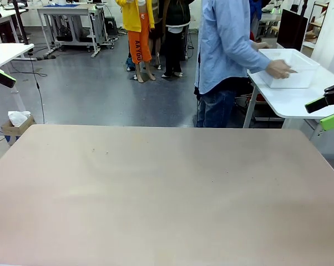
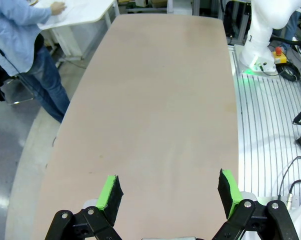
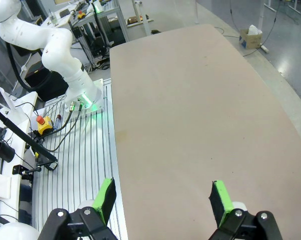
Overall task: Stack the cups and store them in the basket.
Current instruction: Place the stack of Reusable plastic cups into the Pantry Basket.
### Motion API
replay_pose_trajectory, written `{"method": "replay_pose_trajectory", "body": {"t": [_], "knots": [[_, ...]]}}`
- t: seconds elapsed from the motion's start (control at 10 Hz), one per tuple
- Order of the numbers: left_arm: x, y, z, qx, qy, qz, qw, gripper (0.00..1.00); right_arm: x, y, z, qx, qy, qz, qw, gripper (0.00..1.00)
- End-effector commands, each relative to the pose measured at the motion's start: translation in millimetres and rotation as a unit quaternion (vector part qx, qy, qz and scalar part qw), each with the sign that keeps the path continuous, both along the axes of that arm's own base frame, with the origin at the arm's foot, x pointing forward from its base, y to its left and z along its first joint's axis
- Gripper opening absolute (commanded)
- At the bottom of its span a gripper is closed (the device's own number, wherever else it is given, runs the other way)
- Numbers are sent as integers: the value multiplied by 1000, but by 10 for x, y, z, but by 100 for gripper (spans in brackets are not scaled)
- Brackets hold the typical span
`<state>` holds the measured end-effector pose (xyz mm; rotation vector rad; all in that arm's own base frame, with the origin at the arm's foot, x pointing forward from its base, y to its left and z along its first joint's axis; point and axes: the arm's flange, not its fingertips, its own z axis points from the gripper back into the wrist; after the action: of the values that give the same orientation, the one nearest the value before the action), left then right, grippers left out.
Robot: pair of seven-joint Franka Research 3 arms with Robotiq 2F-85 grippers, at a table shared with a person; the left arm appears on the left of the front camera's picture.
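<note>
The basket [image 1: 289, 67] sits on a small white side table [image 1: 289, 100] beyond the far right corner of the main table [image 1: 167, 188], with the person's hand [image 1: 279, 68] resting on its near rim. That places it off the work surface, on the robot's right and ahead. Its long axis runs roughly left to right in the front view.

The right tool [image 1: 329, 108] hangs at the right edge of that view, its jaws spread wide and holding nothing; the right wrist view shows the same wide gap [image 3: 160, 200] above bare tabletop. The left tool [image 2: 169, 192] is likewise fully open and empty, poised over the near left end of the table, well apart from the basket.

Of the two, the right tool is clearly the nearer to the basket. The likely next event is the person letting go of the basket and stepping back, leaving it on the white side table.
</note>
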<state>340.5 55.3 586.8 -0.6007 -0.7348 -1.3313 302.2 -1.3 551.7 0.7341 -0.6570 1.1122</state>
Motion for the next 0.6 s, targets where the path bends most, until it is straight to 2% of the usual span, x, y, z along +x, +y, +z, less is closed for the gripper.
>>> {"method": "replay_pose_trajectory", "body": {"t": [0.0, 0.5], "knots": [[1, -12, 28, -7, -1, -1, 1000, 100, 10, -12, 15, 10, -10, 7, 1000, 100], [1, -12, 28, -7, -1, -1, 1000, 100, 10, -12, 15, 10, -10, 7, 1000, 100]]}}
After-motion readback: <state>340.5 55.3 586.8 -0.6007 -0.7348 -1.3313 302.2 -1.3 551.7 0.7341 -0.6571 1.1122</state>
